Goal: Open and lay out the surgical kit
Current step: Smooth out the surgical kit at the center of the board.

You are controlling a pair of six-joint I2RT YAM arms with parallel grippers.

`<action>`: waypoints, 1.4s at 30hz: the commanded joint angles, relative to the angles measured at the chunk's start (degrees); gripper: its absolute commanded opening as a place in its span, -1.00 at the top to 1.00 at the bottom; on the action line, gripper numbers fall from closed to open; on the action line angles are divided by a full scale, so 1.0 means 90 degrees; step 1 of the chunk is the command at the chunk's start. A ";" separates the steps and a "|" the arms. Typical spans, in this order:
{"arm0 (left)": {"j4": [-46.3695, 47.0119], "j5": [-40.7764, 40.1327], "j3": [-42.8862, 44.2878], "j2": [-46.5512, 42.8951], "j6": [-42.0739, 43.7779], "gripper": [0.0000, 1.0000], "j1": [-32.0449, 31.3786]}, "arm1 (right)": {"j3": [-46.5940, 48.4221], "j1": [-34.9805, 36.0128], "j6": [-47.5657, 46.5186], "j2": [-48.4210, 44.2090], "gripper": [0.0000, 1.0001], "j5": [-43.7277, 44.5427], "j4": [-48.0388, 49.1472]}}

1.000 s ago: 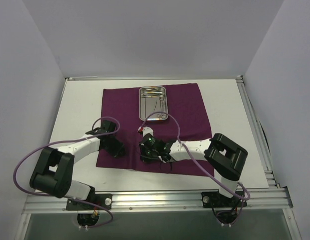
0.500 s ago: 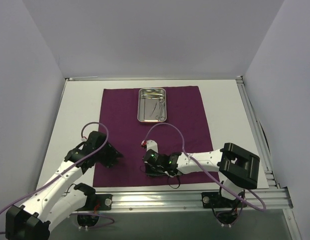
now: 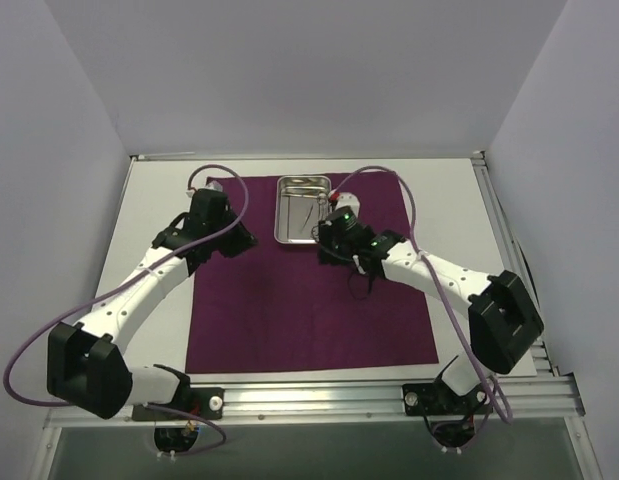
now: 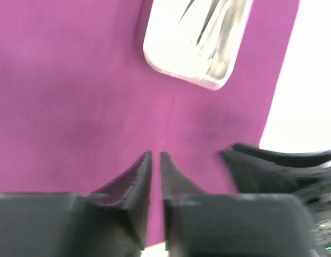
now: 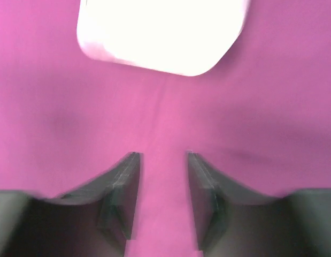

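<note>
The dark magenta-purple cloth wrap (image 3: 299, 300) lies opened flat on the white table (image 3: 154, 215), its far edge close to the table's back edge. The small shiny rectangular steel tray (image 3: 304, 208) sits on the cloth at the middle of that far edge, and the thin silver instruments (image 3: 311, 212) lie inside it, too small and glary to tell apart. Both arms reach out over the far half of the cloth. The left gripper (image 3: 245, 240) hangs over the cloth to the left of the tray; in the left wrist view its fingers (image 4: 134, 179) are pressed almost together with only a thin slit between them, holding nothing, above bare cloth (image 4: 74, 107). In that view the tray (image 4: 194, 43) is ahead and slightly right, the instruments (image 4: 208, 21) only blurred streaks in it, and a dark part of the right arm sits at the right side of the view. The right gripper (image 3: 325, 246) is near the tray's near right corner. The right wrist view shows its fingers (image 5: 122, 184) spread apart with nothing in the gap but cloth (image 5: 272, 107), and the tray (image 5: 160, 35) ahead of the fingertips, washed out to plain white.
</note>
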 commanded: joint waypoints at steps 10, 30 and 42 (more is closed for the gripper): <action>0.0477 0.1477 0.2341 0.2938 0.1022 0.95 0.1883 | 0.1734 -0.2518 -0.1191 0.0887 1.00 -0.0035 0.0091; -0.2121 0.0814 0.5945 0.6924 0.1638 0.95 0.2401 | 0.2449 -0.3974 -0.1309 0.3612 1.00 -0.1148 0.0960; -0.2846 0.1254 0.8133 0.8489 0.1814 0.95 0.2577 | 0.2888 -0.4170 -0.1241 0.4267 1.00 -0.1256 0.0863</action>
